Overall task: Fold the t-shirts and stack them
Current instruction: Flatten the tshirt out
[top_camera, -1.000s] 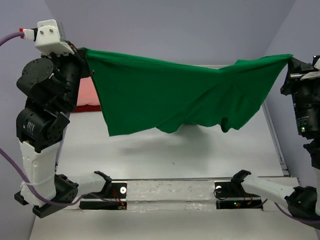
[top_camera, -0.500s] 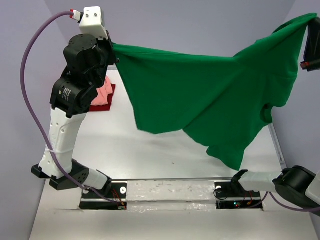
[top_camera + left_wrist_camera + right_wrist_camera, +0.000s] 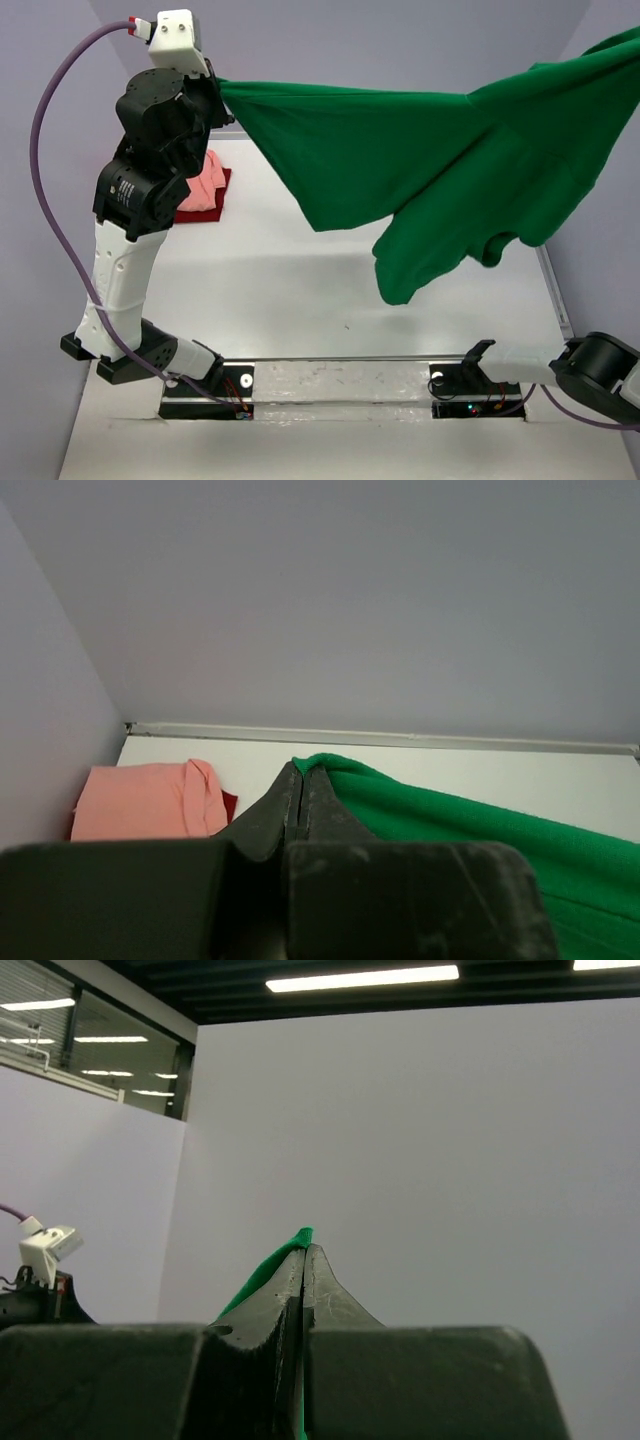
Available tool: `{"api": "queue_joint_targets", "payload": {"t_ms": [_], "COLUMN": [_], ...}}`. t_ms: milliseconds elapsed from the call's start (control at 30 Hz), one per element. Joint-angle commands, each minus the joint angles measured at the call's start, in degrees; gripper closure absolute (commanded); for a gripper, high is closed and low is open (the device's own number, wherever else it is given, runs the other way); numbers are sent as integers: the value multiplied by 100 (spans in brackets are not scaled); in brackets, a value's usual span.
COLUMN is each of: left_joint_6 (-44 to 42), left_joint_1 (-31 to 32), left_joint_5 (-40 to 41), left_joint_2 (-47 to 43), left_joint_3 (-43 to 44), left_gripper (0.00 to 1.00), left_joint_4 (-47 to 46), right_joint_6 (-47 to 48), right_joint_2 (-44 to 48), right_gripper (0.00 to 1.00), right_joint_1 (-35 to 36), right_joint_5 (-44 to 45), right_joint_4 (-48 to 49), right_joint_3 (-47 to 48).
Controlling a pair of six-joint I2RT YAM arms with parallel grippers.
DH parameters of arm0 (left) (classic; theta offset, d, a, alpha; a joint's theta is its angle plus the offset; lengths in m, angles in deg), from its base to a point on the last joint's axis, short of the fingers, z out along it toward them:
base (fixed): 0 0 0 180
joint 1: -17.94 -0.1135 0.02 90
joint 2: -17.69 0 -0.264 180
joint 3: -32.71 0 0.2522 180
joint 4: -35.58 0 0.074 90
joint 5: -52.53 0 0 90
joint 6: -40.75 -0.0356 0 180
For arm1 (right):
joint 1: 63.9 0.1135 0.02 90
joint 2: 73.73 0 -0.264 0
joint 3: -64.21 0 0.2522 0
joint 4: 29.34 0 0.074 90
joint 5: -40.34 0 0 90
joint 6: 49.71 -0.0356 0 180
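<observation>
Black metal comes first for us: the two arm bases sit by a mounting rail point(image 3: 340, 385) at the near edge of the white table point(image 3: 300, 290). The left arm point(image 3: 125, 270) rises tall, while the right arm point(image 3: 600, 365) shows only its lowest joint before it leaves the overhead view. Above the table we see the green shirt point(image 3: 430, 170) stretched in the air between the two arms, well clear of the tabletop. It slopes up from left to right, with a loose flap hanging lowest toward the middle right. The left gripper point(image 3: 302, 772) is pinched tight on one corner of that shirt, and in its wrist view green cloth spreads out just to the right of the closed fingertips. The right gripper point(image 3: 305, 1252) is likewise clamped on the shirt (only a thin sliver of green pokes up past its left finger there). It is held high, beyond the top right corner of the overhead frame. Farther back, at the far left of the table beside the side wall, we find the pink shirt point(image 3: 208, 180) lying folded on top of the dark red shirt point(image 3: 205, 215). The red edge peeks out below it and to the right. Behind everything stands the plain lilac-grey back wall point(image 3: 400, 50).
</observation>
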Motion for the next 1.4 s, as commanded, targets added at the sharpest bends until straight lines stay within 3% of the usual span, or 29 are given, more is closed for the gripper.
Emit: {"api": "queue_joint_targets", "payload": {"t_ms": [0, 100, 267, 567, 800, 1100, 1367], "left_joint_6": [-145, -154, -154, -364, -532, -1128, -1270], "left_joint_1": [-16, -15, -15, 72, 274, 950, 1153], "left_joint_5": [107, 213, 371, 757, 1039, 1503, 1927], "left_joint_2": [-2, -54, -169, -459, -784, -881, -1091], "left_joint_3": [244, 253, 104, -63, -38, 463, 165], "left_gripper": [100, 100, 100, 100, 100, 100, 100], "left_joint_4": [-284, -275, -249, -223, -354, -916, -917], "right_joint_6": [334, 764, 1327, 1530, 1662, 2021, 2215], "right_joint_2": [-163, 12, 504, 1233, 1427, 1357, 1454], "right_gripper": [100, 100, 100, 100, 100, 100, 100], "right_joint_1": [43, 43, 43, 43, 43, 341, 394], "right_joint_5": [-85, 469, 1523, 2149, 2439, 2737, 3098], "right_joint_4": [387, 360, 395, 439, 474, 501, 615], "right_joint_3": [26, -438, -2160, -3435, -3841, -3331, -3621]}}
